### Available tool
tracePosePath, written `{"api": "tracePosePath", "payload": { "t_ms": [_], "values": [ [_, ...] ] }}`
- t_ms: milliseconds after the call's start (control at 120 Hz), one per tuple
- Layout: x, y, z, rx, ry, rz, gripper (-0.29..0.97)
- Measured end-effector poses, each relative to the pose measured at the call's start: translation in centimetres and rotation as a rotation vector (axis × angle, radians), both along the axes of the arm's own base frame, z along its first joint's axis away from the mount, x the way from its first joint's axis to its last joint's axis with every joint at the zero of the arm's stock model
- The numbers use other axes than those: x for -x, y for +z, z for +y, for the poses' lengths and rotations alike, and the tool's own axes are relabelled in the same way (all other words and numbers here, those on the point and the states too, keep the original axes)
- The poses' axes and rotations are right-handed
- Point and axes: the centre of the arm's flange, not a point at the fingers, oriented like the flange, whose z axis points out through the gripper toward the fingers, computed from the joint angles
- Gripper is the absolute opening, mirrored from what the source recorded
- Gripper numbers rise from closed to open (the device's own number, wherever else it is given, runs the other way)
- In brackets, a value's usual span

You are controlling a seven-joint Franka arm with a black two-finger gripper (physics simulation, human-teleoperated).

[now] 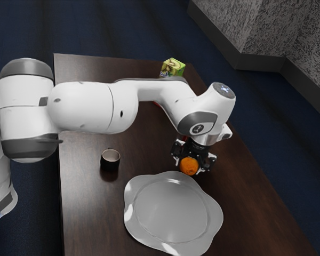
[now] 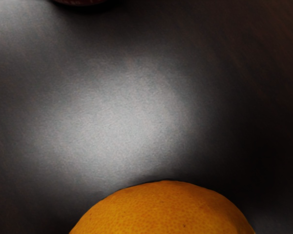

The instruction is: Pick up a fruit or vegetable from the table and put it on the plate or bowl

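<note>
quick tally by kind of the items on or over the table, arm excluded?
fruit: 1, an orange
plate: 1, grey
cup: 1, black
carton: 1, green
total: 4 in clear view

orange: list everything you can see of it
The orange is a round, whole-looking fruit with bright, finely dimpled peel. It sits between the black fingers of the hand, gripped from two sides, and the hand hides its top. It hangs at the far rim of the grey plate; whether it touches the plate cannot be told. In the wrist view it bulges just under the hand, with the dark tabletop beyond.
</note>
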Motion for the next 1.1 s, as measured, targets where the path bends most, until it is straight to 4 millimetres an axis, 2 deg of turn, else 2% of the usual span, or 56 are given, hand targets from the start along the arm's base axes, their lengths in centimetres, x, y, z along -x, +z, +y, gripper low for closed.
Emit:
{"api": "tracePosePath", "payload": {
  "t_ms": [267,408,467,517,633,750,850,933,967,1000,1058,1100],
  "values": [
    [0.0,0.2,0.1,-0.004,0.001,-0.003,0.43],
    [0.6,2.8,0.2,-0.014,-0.002,-0.02,0.41],
    [1.5,4.1,-1.0,-0.01,-0.029,-0.021,0.41],
    [2.6,5.1,-3.2,-0.007,-0.072,-0.018,0.42],
    [4.9,5.6,-7.9,-0.004,-0.162,0.005,0.42],
    [6.2,3.7,-11.0,-0.001,-0.219,0.055,0.42],
    [6.5,0.6,-11.1,0.006,-0.213,0.108,0.42],
    [6.6,0.1,-11.4,0.01,-0.216,0.114,0.52],
    [6.6,1.5,-12.5,0.011,-0.241,0.094,0.54],
    [6.7,4.1,-13.7,0.011,-0.273,0.062,0.57],
    [7.7,10.8,-15.4,0.019,-0.344,-0.011,0.6],
    [8.8,15.3,-14.7,0.065,-0.395,-0.035,0.62]
  ]
}}
